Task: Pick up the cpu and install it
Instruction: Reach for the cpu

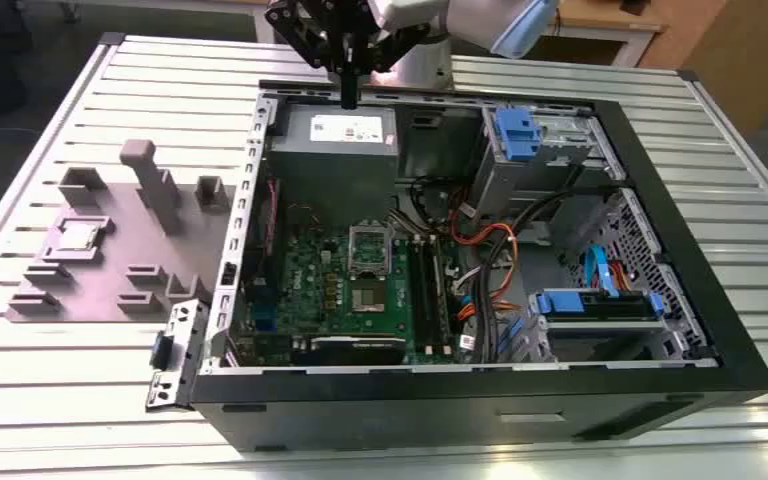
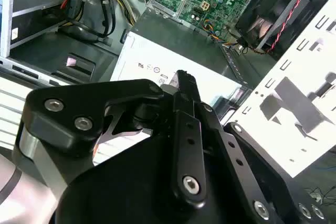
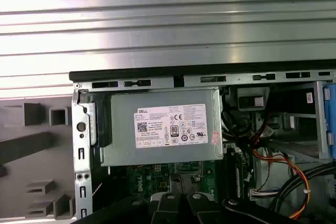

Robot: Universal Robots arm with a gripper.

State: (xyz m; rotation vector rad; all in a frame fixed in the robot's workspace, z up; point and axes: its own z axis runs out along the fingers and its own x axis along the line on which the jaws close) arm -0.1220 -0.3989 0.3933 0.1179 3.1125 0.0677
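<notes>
Now the gripper (image 1: 348, 99) hangs clenched, empty, well apart from the cpu (image 1: 80, 236)

Black silver-screwed tool (image 2: 185, 82), white arm (image 1: 464, 20)

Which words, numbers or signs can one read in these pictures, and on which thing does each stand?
The white label on the grey box: "DELL" and "80"; the other print and marks are too small to quote reliably.
The green board: "DELL"; other markings too small to read.
The cpu on the purple fixture: no readable text.
</notes>
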